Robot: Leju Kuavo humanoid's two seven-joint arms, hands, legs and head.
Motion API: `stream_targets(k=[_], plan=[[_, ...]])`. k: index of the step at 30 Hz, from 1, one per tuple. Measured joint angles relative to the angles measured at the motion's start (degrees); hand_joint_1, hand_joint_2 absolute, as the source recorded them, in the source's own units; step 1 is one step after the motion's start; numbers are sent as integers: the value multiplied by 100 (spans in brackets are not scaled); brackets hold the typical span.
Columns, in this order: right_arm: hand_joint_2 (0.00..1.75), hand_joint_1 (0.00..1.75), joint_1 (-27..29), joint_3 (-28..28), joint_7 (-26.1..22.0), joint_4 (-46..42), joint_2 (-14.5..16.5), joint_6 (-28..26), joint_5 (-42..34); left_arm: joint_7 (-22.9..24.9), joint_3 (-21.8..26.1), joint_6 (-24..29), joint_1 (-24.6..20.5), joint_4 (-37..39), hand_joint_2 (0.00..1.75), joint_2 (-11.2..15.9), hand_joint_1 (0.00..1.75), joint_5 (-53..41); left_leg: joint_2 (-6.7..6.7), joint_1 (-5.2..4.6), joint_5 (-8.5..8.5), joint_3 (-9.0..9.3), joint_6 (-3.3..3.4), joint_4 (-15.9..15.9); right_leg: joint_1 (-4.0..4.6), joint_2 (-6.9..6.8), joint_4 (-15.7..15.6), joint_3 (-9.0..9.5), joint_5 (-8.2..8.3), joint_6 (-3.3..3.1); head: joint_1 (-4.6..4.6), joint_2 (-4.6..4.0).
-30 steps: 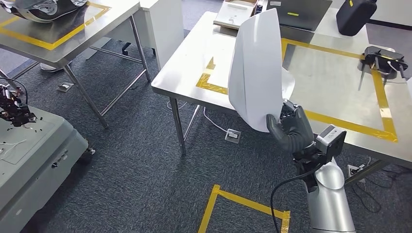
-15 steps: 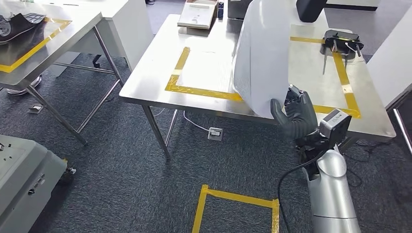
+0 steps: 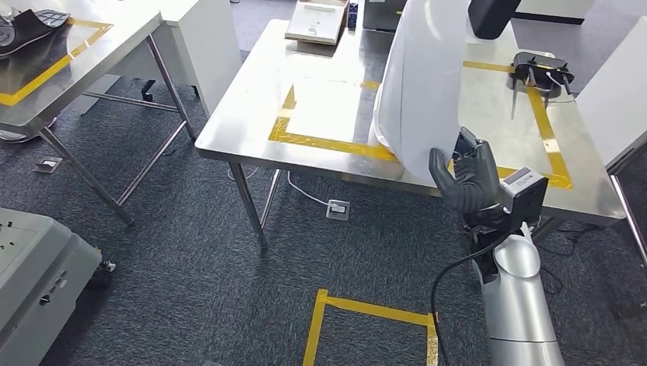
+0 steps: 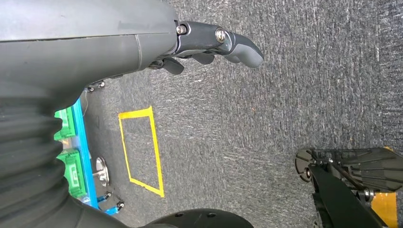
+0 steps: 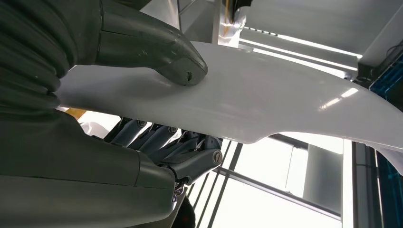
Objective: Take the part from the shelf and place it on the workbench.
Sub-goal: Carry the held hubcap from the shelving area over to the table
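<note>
My right hand (image 3: 467, 181) grips the bottom edge of a large white curved panel (image 3: 423, 84), the part, and holds it upright. The panel stands over the near edge of the steel workbench (image 3: 244, 130), inside its yellow tape frame (image 3: 320, 141). In the right wrist view the thumb (image 5: 176, 61) presses on one face of the white part (image 5: 266, 104) and the darker fingers (image 5: 161, 142) lie against the other face. My left hand (image 4: 209, 42) hangs over the grey carpet and holds nothing.
On the workbench lie a black fixture (image 3: 538, 69) at the far right, a flat box (image 3: 317, 21) and a black case (image 3: 492, 15) at the back. A second steel table (image 3: 114, 46) stands at the left, a grey cart (image 3: 30, 267) at lower left, a taped square (image 3: 366, 313) on the floor.
The camera has turned a little and the whole scene has shifted slightly, bringing the workbench more nearly square ahead. My right hand still holds the white part, now slightly farther over the bench.
</note>
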Motion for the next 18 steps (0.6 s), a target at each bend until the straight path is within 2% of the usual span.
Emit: stream_targets(k=[4, 6, 7, 8, 10, 11, 12, 13, 15, 16, 18], plan=[[175, 175, 14, 3, -29, 16, 0, -4, 7, -22, 0, 7, 5, -1, 175, 9, 0, 0, 12, -39, -6, -4, 93, -23, -32, 7, 22, -5, 44, 112, -1, 0], [175, 175, 19, 3, -55, 24, -4, -2, 7, -49, 0, 7, 8, -2, 175, 11, 0, 0, 39, -12, 2, 35, 157, -64, -30, -57, 148, -45, 24, 136, 7, 0], [175, 175, 16, 4, -73, 29, -8, -1, 3, -57, 0, 7, 11, -2, 175, 13, 0, 0, 57, -3, 5, 61, 180, -71, -27, -116, 285, -109, -67, 141, 14, 0], [175, 175, 13, 7, -89, 37, -11, 2, -2, -61, 0, 7, 15, -2, 175, 16, 0, 0, 76, 3, 7, 71, 194, -76, -26, -177, 543, -233, -231, 146, 21, 0], [175, 175, 22, 13, -110, 61, -22, 5, -13, -63, 0, 7, 28, -1, 175, 25, 0, 0, 111, 3, 3, 68, 195, -73, -26, -236, 1277, -599, -606, 159, 30, 0], [175, 175, 34, 14, -115, 79, -29, 7, -17, -64, 0, 7, 36, 0, 175, 28, 0, 0, 129, 4, -2, 67, 187, -71, -30, -244, 1579, -761, -726, 163, 29, 0], [175, 175, 45, 14, -120, 99, -37, 9, -21, -64, 0, 6, 44, 1, 175, 30, 0, 0, 143, 9, -11, 72, 173, -69, -36, -252, 1676, -824, -729, 167, 30, 0], [175, 175, 50, 14, -125, 116, -43, 11, -26, -65, 0, 6, 50, 1, 175, 31, 0, 0, 156, 16, -25, 85, 151, -66, -44, -264, 1545, -773, -622, 166, 31, 0], [175, 175, 53, 14, -139, 141, -58, 14, -40, -70, 0, 5, 54, 1, 175, 32, 0, 0, 177, 37, -67, 128, 86, -55, -55, -304, 799, -419, -247, 155, 30, 0], [175, 175, 52, 15, -146, 150, -65, 14, -45, -74, 0, 5, 51, 1, 175, 36, 0, 0, 185, 43, -86, 147, 43, -50, -42, -325, 448, -266, -161, 128, 31, 0], [175, 175, 55, 17, -161, 173, -73, 15, -52, -80, 0, 5, 50, -1, 175, 43, 0, 0, 200, 43, -107, 172, -59, -46, -6, -347, 113, -121, -121, 38, 31, 0]])
